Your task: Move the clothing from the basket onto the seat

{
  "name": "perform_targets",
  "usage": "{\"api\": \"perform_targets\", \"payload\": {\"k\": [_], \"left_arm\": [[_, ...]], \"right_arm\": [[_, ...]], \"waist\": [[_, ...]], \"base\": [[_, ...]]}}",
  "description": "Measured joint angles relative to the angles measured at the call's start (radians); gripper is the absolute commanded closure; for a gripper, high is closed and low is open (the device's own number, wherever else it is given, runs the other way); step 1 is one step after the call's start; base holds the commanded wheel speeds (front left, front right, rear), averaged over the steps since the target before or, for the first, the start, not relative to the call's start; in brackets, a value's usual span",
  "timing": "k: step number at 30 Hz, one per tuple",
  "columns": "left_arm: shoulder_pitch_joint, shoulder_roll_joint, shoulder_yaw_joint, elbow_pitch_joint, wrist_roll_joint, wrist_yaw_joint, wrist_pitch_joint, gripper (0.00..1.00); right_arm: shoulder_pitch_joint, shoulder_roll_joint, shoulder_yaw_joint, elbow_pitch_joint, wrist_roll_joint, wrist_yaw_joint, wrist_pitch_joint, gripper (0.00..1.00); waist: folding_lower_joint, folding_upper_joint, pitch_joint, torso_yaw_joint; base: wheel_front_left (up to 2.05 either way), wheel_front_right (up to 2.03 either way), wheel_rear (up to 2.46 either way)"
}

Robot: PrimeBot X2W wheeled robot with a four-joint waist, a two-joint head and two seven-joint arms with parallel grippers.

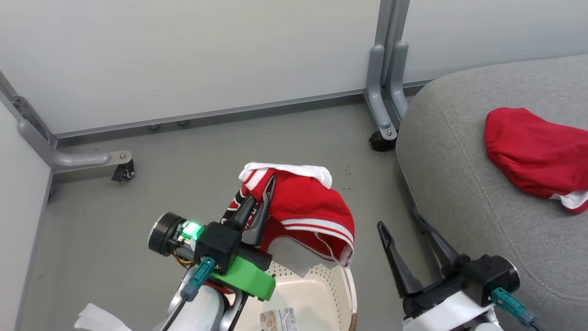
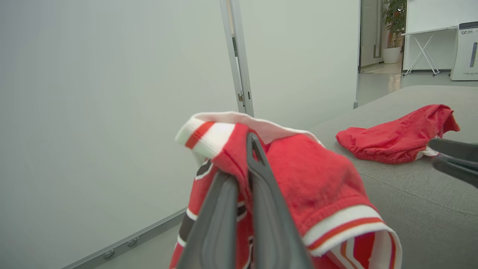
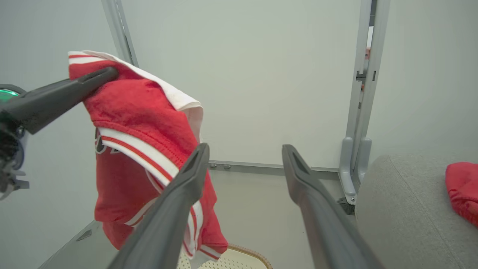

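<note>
Grey floor lies below: my left jaws pinch the jersey by its edge, so it could slip; right jaws wide.

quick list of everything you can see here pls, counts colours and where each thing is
large grey upholstered seat: 1, grey, right side of head view
cream perforated plastic basket: 1, cream with brown rim, left of the seat
red jersey with white stripes: 1, red and white, held up above the basket
plain red fabric garment: 1, red with white hem, lying on the seat
white partition panels with grey metal frames: at least 2, white and grey, behind
black castor wheels: 2, black, under the frame feet
left claw: 1, dark, shut on the jersey
right claw: 1, dark, open, beside the seat
</note>
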Motion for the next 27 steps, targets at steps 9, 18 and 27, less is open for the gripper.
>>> {"api": "perform_targets", "payload": {"k": [9, 18, 27], "left_arm": [[-0.023, -0.020, -0.042, -0.013, 0.041, -0.042, 0.000, 1.00], [-0.047, -0.039, -0.113, -0.050, 0.055, -0.070, 0.000, 1.00], [-0.064, -0.045, -0.175, -0.060, 0.057, -0.085, 0.000, 1.00]], "right_arm": [[-0.044, -0.056, 0.105, 0.006, 0.086, 0.000, 0.000, 0.00], [-0.088, -0.095, 0.175, 0.074, 0.122, 0.000, 0.000, 0.00], [-0.103, -0.083, 0.118, 0.151, 0.032, 0.000, 0.000, 0.00]], "waist": [[0.0000, 0.0000, 0.024, 0.018], [0.0001, 0.0000, 0.038, 0.035], [0.0001, 0.0000, 0.037, 0.046]], "base": [[0.00, 0.00, 0.00], [0.00, 0.00, 0.00], [0.00, 0.00, 0.00]]}}
